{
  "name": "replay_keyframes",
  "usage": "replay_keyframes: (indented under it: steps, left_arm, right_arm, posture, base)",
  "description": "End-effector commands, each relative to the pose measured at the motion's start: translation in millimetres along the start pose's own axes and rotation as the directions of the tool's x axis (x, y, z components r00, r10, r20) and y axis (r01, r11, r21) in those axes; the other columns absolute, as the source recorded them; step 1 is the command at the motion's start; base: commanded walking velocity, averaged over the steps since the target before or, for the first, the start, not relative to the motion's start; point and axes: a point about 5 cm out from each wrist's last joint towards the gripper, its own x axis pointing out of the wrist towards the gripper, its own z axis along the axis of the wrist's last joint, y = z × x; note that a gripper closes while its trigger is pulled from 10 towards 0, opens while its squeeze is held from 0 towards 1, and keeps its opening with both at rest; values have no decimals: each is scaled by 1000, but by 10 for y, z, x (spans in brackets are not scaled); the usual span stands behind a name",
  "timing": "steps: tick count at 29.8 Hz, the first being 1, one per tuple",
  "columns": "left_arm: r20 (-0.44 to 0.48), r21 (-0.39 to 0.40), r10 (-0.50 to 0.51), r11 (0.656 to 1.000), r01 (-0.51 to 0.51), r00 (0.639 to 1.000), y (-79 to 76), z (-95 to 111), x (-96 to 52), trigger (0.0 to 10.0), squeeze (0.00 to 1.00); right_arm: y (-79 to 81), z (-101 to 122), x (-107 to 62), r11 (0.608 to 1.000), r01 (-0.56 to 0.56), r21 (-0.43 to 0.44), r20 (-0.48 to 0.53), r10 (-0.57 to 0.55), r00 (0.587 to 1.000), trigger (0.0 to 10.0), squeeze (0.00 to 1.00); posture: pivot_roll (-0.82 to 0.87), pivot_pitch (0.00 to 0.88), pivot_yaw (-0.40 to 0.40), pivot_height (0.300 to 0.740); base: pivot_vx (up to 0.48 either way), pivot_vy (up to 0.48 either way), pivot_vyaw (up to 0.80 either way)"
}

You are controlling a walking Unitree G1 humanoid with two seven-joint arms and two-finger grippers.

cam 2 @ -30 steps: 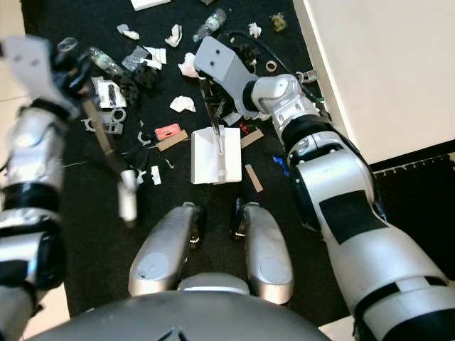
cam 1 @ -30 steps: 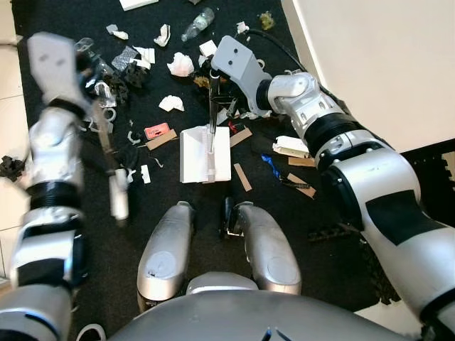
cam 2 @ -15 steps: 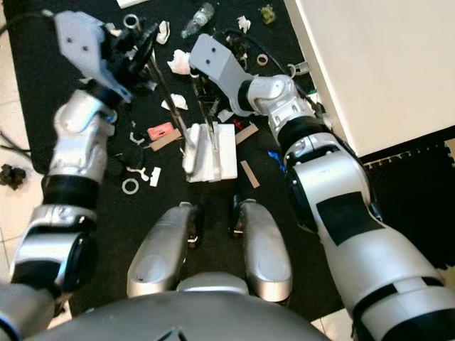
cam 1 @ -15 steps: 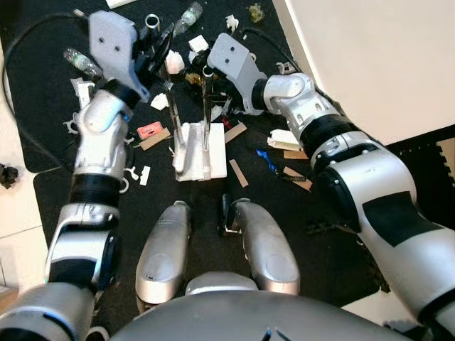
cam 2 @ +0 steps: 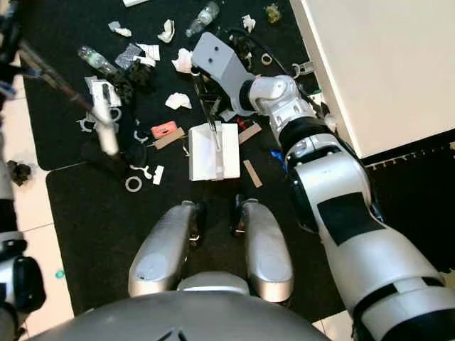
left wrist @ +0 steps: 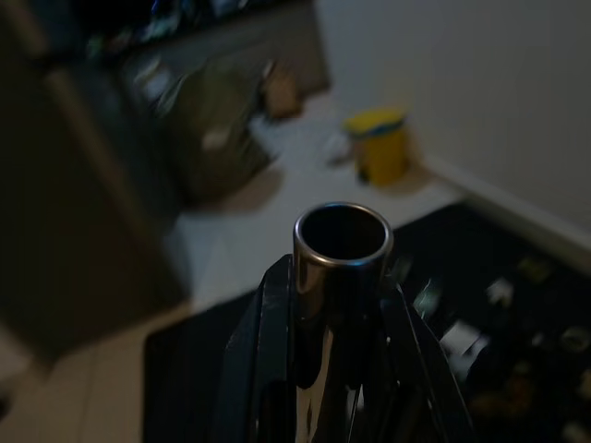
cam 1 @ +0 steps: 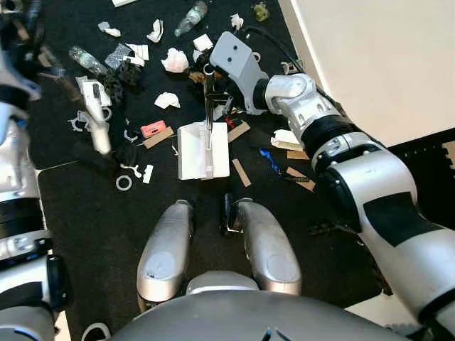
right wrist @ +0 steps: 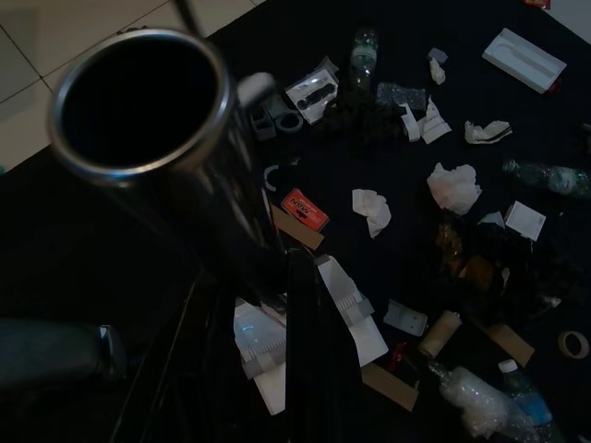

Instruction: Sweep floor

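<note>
The right gripper is reaching forward over the black mat, its black fingers clamped around the metal handle of a white dustpan. The handle is rising straight from the pan up into the gripper, and the pan itself is resting on the mat just in front of the robot's knees; whether anything is lying inside it cannot be told.

The left gripper is squeezing a second metal tube, the broom handle, which is slanting down from the far left edge to a pale broom head swinging over the litter, well to the left of the dustpan.

Rubbish is lying scattered across the mat beyond and beside the pan: crumpled tissues, a clear plastic bottle, strips of brown cardboard, white plastic rings and a small red packet whose print is too small to read. A blue scrap is lying to the right of the pan, near the white wall. In the left wrist view a yellow bin is standing on the pale floor by the wall.
</note>
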Motion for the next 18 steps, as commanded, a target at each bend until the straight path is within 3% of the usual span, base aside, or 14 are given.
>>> replay_keyframes:
  steps: [1,5,8,10,14,16,17,18]
  left_arm:
    - [-133,-73,-19,997,9,991,2,-238,-92,10000,0]
    - [-264,-77,-72,996,54,962,-10,-484,-167,10000,0]
    - [-346,94,-66,990,104,936,40,-626,-203,10000,0]
    - [-360,151,-59,981,120,931,54,-661,-201,10000,0]
    - [-356,173,-52,978,120,933,55,-665,-188,10000,0]
    - [-346,168,-44,980,108,937,43,-673,-180,10000,0]
    - [-291,120,-47,989,85,956,-73,-696,-165,10000,0]
    - [-291,120,-47,989,85,956,-73,-696,-165,10000,0]
  right_arm:
    - [65,-238,-20,999,-15,49,-90,20,996,10000,0]
    - [44,-250,-37,999,-6,48,-98,10,995,10000,0]
    - [37,-262,-48,999,-2,49,-100,7,995,10000,0]
    - [37,-272,-53,999,-3,50,-102,8,995,10000,0]
    - [38,-283,-58,999,-3,51,-103,8,995,10000,0]
    - [37,-289,-60,999,-2,52,-104,7,995,10000,0]
    - [33,-296,-67,999,2,55,-105,4,994,10000,0]
    - [33,-296,-67,999,2,55,-105,4,994,10000,0]
  posture:
    - [127,228,-74,740]
    - [123,224,-75,740]
    - [118,224,-76,740]
    - [114,225,-76,740]
    - [114,225,-76,740]
    - [106,221,-74,740]
    - [97,217,-74,740]
    - [97,217,-74,740]
  base:
    - [0,0,0]
    - [0,0,0]
    - [0,0,0]
    - [0,0,0]
    - [0,0,0]
    - [0,0,0]
    - [0,0,0]
    - [0,0,0]
